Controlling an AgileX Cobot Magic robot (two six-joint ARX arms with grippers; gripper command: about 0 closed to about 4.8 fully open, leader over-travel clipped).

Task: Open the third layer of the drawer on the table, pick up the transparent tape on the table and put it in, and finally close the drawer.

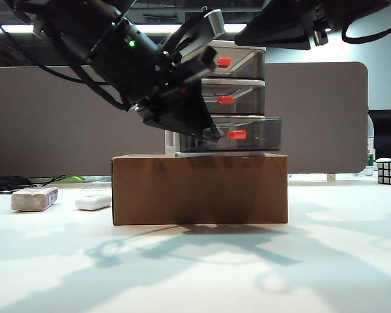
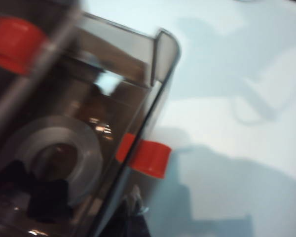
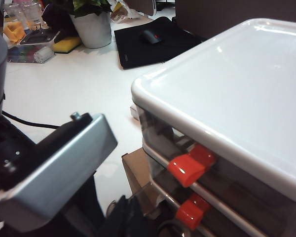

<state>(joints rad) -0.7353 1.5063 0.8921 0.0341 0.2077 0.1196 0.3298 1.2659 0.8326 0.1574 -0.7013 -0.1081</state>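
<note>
Three smoky translucent drawers with red-orange handles make up the white-framed drawer unit (image 1: 238,98) on your brown cardboard box (image 1: 200,189); the lowest drawer (image 1: 247,135) stands pulled out, the clear tape ring (image 2: 54,158) inside. Your left gripper (image 1: 212,135) sits closed at that drawer's front. Your right gripper's jaws are in view; no writing is legible.

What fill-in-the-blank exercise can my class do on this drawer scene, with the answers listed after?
1. The drawer unit stands on a brown ____ box.
2. The lowest drawer is pulled ____ past the two above it.
3. Seen through its smoky wall, the tape ring lies ____ the lowest drawer.
4. Each drawer handle is coloured ____.
The left gripper sits shut beside the lowest drawer's front; the right gripper is in sight.
Answers: cardboard; out; inside; red-orange
</note>
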